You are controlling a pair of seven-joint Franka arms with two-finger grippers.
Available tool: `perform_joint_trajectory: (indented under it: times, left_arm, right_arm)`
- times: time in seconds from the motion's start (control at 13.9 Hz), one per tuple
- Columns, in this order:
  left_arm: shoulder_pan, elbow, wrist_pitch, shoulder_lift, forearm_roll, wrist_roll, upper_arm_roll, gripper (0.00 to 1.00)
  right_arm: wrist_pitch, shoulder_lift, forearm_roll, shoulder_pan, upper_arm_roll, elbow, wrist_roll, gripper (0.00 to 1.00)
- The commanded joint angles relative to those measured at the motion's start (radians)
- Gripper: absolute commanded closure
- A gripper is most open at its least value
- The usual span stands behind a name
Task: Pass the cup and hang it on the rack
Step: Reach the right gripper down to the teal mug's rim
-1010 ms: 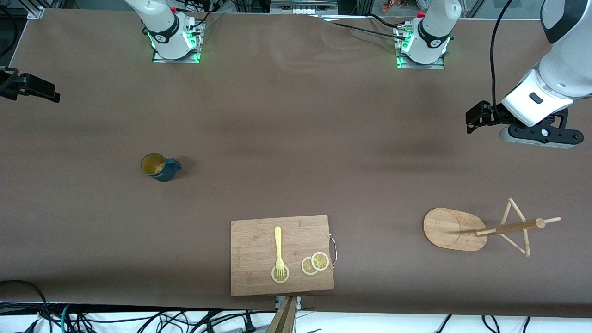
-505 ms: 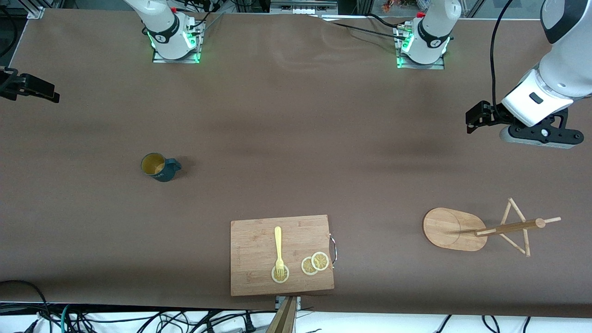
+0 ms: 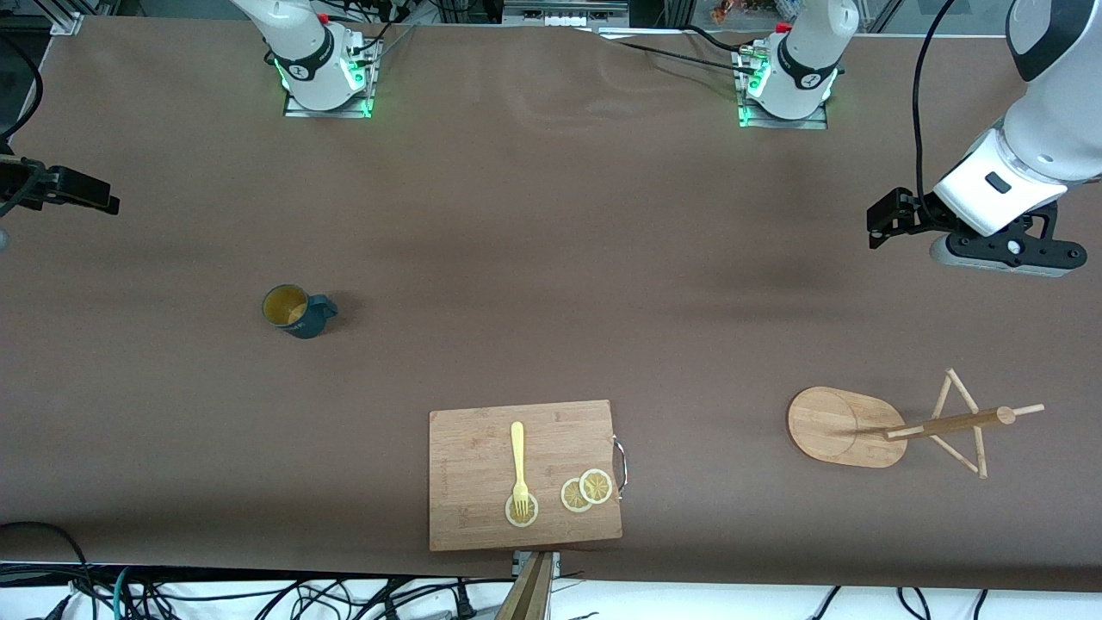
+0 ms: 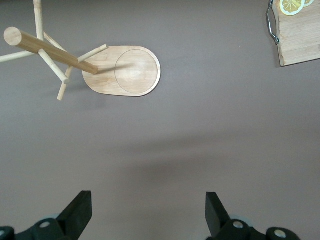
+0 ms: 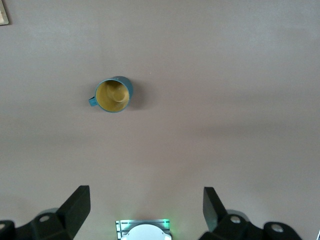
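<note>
Progress: we judge the task barely begun; nothing is lifted, passed or hung.
Done so far: as far as we can see, nothing beyond both arms poised above the table (image 3: 551,215).
Left to do: we still have to grasp the cup, hand it between the arms, and hook its handle on a peg of the rack.
Cup position: the cup (image 3: 293,310) stands upright on the bare table toward the right arm's end, well apart from the rack and farther from the front camera than the cutting board (image 3: 523,474).
Cup look: dark teal outside, yellowish-tan inside, empty as far as we can see, with a small side handle (image 5: 92,101).
Rack: the rack (image 3: 895,426) sits toward the left arm's end, all pegs bare.
Right tool: the right tool (image 5: 145,207) hangs over the table short of the cup, jaws spread wide, nothing between them.
Left tool: the left tool (image 4: 148,210) waits over the table near the rack, jaws wide apart and empty.
Bystanders: a fork (image 3: 518,469) and lemon slices (image 3: 586,491) lie on the cutting board.
</note>
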Motion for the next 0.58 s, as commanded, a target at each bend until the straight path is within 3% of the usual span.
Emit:
perform_joint_trajectory:
  times: [0.0, 0.29, 0.5]
  left_arm:
    - [0.003, 0.021, -0.022, 0.003, 0.012, -0.009, -0.003, 0.0]
    - [0.003, 0.021, -0.022, 0.003, 0.012, -0.009, -0.003, 0.0]
    - [0.003, 0.021, -0.022, 0.003, 0.012, -0.009, -0.003, 0.0]
  right_arm:
    - [0.006, 0.007, 0.021, -0.015, 0.007, -0.009, 0.005, 0.0]
    - [0.0, 0.057, 0.024, -0.031, 0.007, -0.015, -0.004, 0.0]
    - [0.061, 0.055, 0.025, -0.028, 0.007, -0.099, -0.015, 0.0]
